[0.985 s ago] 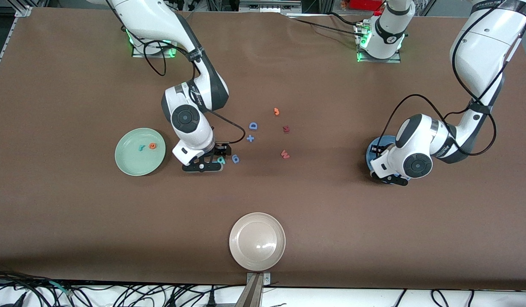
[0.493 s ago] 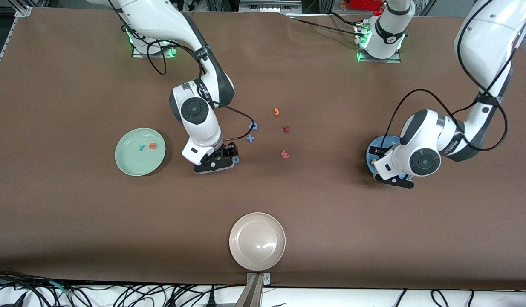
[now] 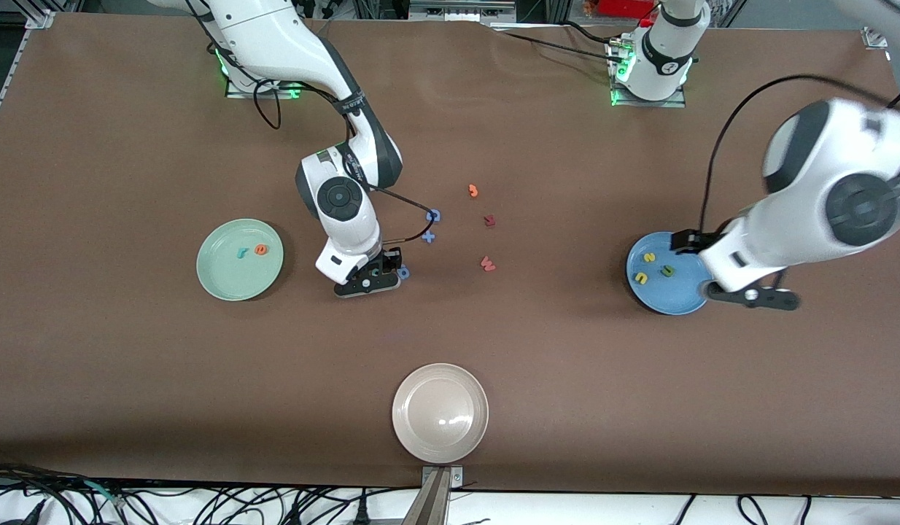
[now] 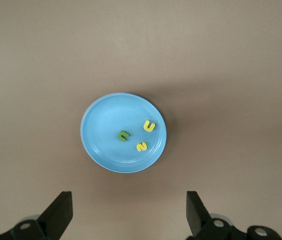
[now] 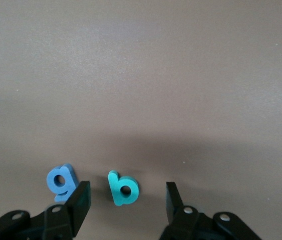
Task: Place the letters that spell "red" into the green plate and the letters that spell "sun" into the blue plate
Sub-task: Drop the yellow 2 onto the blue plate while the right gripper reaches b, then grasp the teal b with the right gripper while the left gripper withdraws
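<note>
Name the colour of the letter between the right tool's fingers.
Teal: the teal "d" lies on the table between them, clearest in the right wrist view.

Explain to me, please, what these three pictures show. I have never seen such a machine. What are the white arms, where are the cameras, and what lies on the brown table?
Two white robot arms stand at a brown table. One picture looks down from a high camera facing them; each of the other two comes from a camera on one arm's wrist.

The right gripper is low at the table with its fingers apart around a teal "d", not yet gripping it; a blue letter lies just beside. The left gripper is open and empty, above the blue plate, which holds the yellow "s", the yellow "u" and the olive "n".

The green plate holds a teal "r" and an orange "e". A beige plate is nearest the front camera. More small letters lie mid-table.
</note>
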Motion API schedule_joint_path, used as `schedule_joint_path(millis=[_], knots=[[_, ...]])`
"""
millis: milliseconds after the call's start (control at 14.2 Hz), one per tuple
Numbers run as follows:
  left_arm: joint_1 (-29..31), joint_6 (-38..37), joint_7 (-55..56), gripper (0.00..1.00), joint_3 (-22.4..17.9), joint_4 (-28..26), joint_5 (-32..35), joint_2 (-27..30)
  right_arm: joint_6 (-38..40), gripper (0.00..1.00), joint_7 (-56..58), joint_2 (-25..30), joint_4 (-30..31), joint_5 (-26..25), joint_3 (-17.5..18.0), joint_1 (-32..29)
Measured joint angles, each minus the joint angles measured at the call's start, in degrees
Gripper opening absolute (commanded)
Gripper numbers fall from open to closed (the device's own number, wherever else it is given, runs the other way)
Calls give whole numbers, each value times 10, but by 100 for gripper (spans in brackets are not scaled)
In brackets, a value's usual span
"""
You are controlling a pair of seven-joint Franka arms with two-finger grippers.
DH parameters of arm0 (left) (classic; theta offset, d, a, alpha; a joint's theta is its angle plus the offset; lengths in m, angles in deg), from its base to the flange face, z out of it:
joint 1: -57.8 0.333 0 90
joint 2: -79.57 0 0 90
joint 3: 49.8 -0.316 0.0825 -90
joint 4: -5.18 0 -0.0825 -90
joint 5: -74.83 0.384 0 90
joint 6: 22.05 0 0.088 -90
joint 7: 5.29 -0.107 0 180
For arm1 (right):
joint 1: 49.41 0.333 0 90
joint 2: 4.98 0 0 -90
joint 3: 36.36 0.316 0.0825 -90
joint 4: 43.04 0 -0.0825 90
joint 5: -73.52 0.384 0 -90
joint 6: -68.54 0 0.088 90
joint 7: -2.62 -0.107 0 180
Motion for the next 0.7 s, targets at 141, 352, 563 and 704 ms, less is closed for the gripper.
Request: schedule_joint_path(millis=[141,352,563,704], knots=[[3,-45,0,100,0,62,0,3,0,61,-5,-1,1,0,0,1],[8,-74,-1,100,-1,98,-3,5,-5,61,-10,-6,3,0,1,4],[-21,-74,-1,100,-28,99,-6,16,-20,61,-12,-17,3,0,1,8],[-65,-74,-14,100,-94,97,-53,29,-23,61,-12,-22,3,0,1,8]])
